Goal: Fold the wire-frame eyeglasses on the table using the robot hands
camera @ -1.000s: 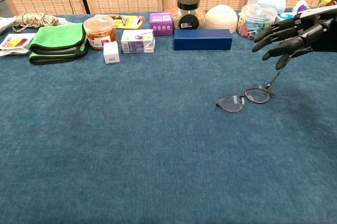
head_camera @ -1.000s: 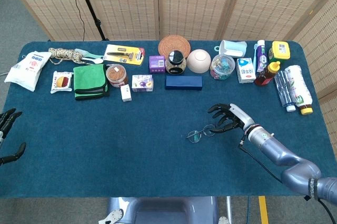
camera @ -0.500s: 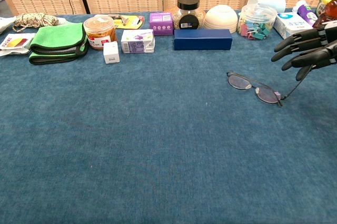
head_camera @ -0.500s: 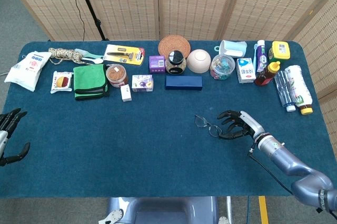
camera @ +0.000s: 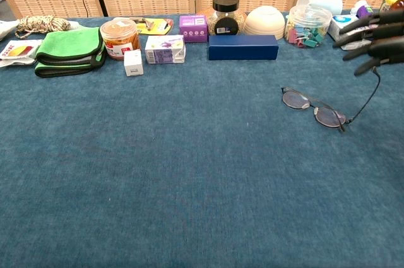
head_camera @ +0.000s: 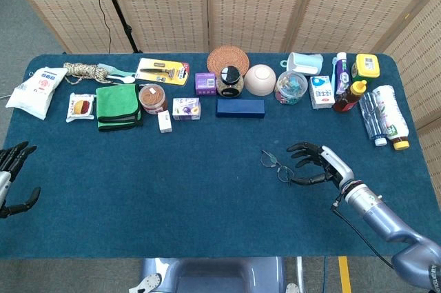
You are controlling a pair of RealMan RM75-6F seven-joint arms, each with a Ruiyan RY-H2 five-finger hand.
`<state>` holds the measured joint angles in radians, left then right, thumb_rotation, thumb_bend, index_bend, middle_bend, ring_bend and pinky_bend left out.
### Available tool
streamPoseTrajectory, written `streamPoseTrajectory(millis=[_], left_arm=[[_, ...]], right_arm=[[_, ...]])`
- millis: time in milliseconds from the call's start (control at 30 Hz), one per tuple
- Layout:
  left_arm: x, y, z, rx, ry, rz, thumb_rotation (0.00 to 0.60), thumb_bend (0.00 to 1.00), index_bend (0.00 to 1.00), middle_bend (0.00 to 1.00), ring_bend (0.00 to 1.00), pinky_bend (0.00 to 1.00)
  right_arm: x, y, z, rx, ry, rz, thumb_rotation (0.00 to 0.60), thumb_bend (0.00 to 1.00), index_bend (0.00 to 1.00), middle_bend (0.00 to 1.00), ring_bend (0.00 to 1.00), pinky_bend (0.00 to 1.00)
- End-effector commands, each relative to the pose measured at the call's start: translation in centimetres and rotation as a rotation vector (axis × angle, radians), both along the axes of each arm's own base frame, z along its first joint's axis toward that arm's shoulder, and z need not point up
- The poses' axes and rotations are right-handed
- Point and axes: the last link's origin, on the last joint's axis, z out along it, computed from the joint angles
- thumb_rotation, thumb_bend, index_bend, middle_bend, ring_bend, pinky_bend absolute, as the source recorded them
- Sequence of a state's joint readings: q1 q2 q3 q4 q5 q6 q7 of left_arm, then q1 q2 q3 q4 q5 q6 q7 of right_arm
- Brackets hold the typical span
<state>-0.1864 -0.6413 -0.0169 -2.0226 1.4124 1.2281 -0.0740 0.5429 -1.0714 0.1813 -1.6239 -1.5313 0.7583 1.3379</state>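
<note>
Eyeglasses lie on the table, right of centre. The right hand sits just right of them. The left hand is at the table's far left edge. Behind the glasses, a box lies in a back row, with a bowl and jar behind it.

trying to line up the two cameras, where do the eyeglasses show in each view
Head view: the eyeglasses lie right of centre on the blue cloth, just left of the right robot hand.
Chest view: the eyeglasses lie at mid-right, one temple rising toward the right robot hand.
Shared landmark: the dark blue box behind them.
</note>
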Motion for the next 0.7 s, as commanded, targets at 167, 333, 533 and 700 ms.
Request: streamPoseTrajectory(millis=[167, 333, 533, 700], left_arm=[[-0.1, -0.1, -0.1, -0.005, -0.003, 0.001, 0.447, 0.42, 0.0, 0.0, 0.0, 0.0], [-0.1, -0.1, 0.0, -0.001, -0.003, 0.001, 0.446, 0.43, 0.0, 0.0, 0.0, 0.0], [-0.2, -0.4, 0.3, 0.002, 0.001, 0.007, 0.447, 0.43, 0.0, 0.0, 0.0, 0.0], [-0.1, -0.5, 0.3, 0.001, 0.001, 0.006, 0.447, 0.43, 0.0, 0.0, 0.0, 0.0]], right_arm=[[0.9, 1.6, 0.7, -0.009, -0.181, -0.037, 0.6, 0.04, 0.1, 0.02, 0.0, 0.03], [0.9, 1.8, 0.5, 0.022, -0.286, -0.084, 0.6, 0.04, 0.05, 0.0, 0.0, 0.0], [-0.2, 1.8, 0.0, 0.065, -0.386, -0.147, 0.6, 0.04, 0.04, 0.0, 0.0, 0.0], [-1.1, 1.7, -0.4, 0.09, -0.422, -0.178, 0.6, 0.04, 0.04, 0.0, 0.0, 0.0]])
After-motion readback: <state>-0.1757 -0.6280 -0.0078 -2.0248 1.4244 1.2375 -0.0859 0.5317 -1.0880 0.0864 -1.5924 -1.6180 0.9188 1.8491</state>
